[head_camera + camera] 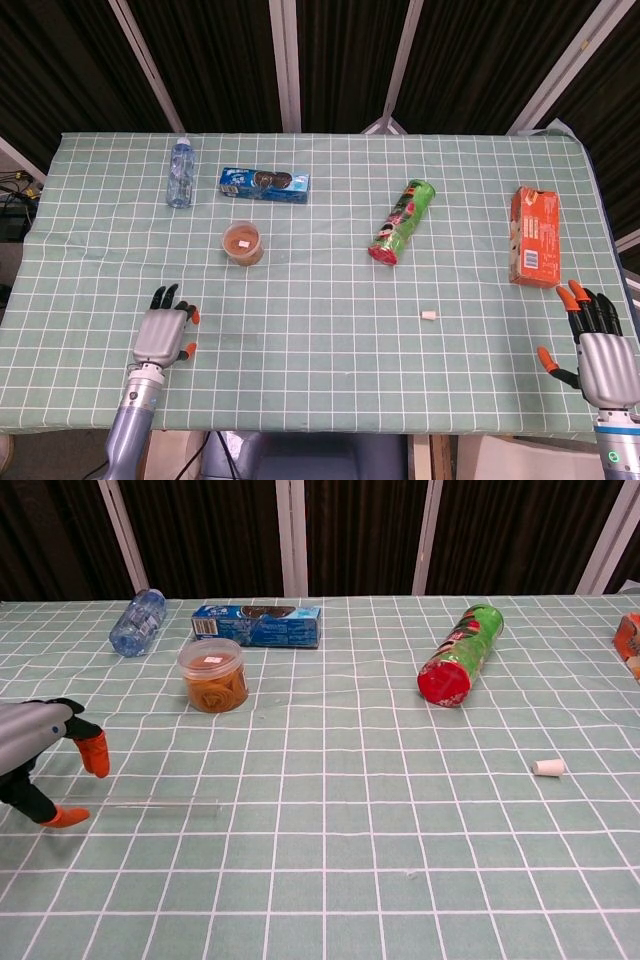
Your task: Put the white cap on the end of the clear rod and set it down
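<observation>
The small white cap (429,316) (548,767) lies alone on the checked cloth, right of centre. The clear rod (150,802) lies flat near the front left and is only faintly seen in the chest view. My left hand (166,333) (40,750) hovers over the rod's left end with its fingers spread, holding nothing. My right hand (595,345) stays at the table's front right corner, fingers apart and empty, far from the cap.
A water bottle (180,172), a blue cookie box (265,183) and an amber jar (244,243) sit at the back left. A green chip can (402,220) lies mid-table, and an orange carton (534,236) lies at the right.
</observation>
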Available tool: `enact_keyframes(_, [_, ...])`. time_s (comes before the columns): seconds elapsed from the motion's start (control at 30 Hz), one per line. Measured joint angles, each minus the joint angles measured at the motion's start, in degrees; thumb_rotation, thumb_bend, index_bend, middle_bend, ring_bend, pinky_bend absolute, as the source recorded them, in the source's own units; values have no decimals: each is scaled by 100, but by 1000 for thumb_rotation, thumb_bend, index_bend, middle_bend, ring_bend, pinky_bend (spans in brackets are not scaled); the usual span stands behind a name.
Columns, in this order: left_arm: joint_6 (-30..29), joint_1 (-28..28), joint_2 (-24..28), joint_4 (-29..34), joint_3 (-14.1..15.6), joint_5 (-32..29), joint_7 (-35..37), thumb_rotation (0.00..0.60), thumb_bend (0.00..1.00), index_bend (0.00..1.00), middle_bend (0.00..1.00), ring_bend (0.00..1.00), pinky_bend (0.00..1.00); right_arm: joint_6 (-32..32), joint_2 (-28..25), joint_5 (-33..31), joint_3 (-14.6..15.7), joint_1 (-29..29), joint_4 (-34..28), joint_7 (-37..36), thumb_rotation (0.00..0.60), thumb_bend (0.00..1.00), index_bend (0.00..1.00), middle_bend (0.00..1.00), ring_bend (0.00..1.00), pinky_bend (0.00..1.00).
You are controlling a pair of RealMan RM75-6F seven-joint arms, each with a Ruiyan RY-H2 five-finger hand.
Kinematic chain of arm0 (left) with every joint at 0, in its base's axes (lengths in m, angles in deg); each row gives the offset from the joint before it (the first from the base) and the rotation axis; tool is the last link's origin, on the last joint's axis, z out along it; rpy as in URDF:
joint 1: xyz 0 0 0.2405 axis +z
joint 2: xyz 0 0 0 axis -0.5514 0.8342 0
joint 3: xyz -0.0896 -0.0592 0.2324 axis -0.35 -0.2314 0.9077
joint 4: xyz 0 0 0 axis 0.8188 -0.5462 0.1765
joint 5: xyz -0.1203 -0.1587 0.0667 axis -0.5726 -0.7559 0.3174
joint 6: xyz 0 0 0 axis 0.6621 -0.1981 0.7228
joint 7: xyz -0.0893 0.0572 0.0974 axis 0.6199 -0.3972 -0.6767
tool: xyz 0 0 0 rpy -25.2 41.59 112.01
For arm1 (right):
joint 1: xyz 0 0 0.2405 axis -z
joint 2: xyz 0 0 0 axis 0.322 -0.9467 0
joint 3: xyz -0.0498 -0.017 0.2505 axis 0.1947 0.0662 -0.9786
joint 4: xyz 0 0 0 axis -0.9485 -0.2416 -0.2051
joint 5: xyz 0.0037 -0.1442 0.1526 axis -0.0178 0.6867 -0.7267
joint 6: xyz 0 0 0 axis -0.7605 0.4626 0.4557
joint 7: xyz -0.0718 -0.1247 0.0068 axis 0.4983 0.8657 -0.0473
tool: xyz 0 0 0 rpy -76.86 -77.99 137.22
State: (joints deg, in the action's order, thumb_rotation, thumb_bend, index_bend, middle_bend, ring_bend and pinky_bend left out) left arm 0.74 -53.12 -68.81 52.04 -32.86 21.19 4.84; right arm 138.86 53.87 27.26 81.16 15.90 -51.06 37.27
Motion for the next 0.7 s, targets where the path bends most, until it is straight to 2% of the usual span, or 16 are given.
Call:
enact_keyframes(0.33, [-101,-185,-281,-22,-35,-424,-344,600,382,476,334,54,0,-1,-11,18,5,-2,-10,-51,600,323,0,0,0,0])
enact_keyframes(0.7, [-297,-426,-459,180,-83,-929,-852,600,417,488,333,54,0,22,-6,44,4,0,-2,-109,600,322,0,0,0,0])
